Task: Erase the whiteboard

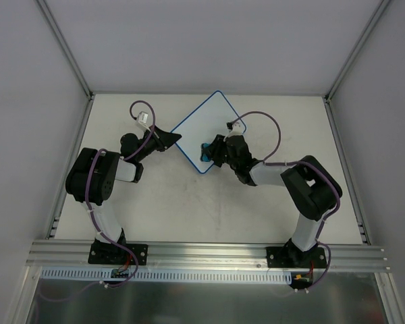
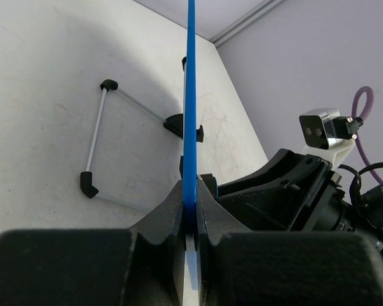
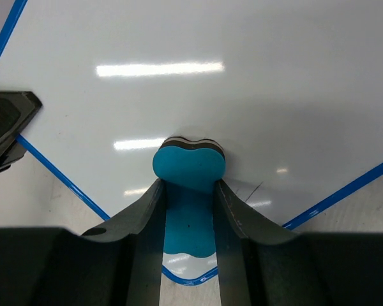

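The whiteboard (image 1: 207, 128) is white with a thin blue rim and stands like a diamond at the table's middle back. My left gripper (image 1: 176, 140) is shut on its left rim; in the left wrist view the blue rim (image 2: 191, 95) runs edge-on up from between the fingers. My right gripper (image 1: 207, 154) is shut on the blue bone-shaped eraser (image 3: 189, 167), whose end touches the board (image 3: 242, 95) near its near corner. A short faint pen mark (image 3: 255, 189) lies just right of the eraser.
The board's folding wire stand (image 2: 99, 137) with black end caps shows beside the board in the left wrist view. The right arm's wrist camera (image 2: 323, 127) and purple cable sit close in front of the board. Metal frame rails (image 1: 67, 47) border the table.
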`<state>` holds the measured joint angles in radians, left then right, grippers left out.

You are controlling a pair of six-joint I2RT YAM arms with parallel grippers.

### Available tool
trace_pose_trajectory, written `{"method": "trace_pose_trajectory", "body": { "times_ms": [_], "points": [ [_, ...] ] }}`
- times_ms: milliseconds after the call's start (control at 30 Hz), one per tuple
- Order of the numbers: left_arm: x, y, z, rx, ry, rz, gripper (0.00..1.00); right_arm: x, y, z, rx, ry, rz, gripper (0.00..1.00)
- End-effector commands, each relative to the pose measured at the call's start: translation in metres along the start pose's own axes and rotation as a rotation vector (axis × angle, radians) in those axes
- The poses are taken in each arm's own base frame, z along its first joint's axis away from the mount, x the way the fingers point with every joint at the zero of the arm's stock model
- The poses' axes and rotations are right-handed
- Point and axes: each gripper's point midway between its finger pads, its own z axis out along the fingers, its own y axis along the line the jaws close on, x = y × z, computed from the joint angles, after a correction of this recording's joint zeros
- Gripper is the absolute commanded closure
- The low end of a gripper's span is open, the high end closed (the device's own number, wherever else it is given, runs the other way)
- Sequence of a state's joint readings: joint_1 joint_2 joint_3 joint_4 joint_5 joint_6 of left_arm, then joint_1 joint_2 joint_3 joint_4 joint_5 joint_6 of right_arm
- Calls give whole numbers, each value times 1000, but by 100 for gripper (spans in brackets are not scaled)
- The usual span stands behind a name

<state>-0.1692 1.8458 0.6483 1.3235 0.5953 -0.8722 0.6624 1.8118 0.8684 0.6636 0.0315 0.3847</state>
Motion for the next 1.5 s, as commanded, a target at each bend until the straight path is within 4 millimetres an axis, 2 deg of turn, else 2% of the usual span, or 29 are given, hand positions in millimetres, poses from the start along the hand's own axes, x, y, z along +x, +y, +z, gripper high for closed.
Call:
{"method": "trace_pose_trajectory", "body": {
  "times_ms": [0, 467, 767, 1067, 1233, 1333, 1367, 1433, 1467],
  "points": [
    [-1, -28, 2, 144, -8, 125, 100, 38, -74, -6, 252, 68, 43, 100],
    [-1, -31, 1, 156, -8, 132, 100, 22, -110, -17, 404, -26, 16, 100],
    [-1, -32, 1, 164, -10, 133, 100, 18, -127, -14, 442, -48, 151, 100],
    [0, -34, 0, 171, -5, 137, 100, 0, -135, -16, 524, -122, 251, 100],
    [0, -34, 0, 173, -4, 138, 100, -15, -144, -19, 571, -166, 280, 100],
    [0, -34, 0, 174, -3, 137, 100, -32, -140, -25, 577, -208, 239, 100],
    [0, -33, 1, 172, -5, 137, 100, -37, -141, -29, 592, -217, 228, 100],
    [1, -33, 1, 172, -3, 136, 100, -59, -136, -38, 604, -253, 180, 100],
    [0, -33, 1, 172, -3, 136, 100, -61, -135, -43, 614, -243, 155, 100]
  ]
}}
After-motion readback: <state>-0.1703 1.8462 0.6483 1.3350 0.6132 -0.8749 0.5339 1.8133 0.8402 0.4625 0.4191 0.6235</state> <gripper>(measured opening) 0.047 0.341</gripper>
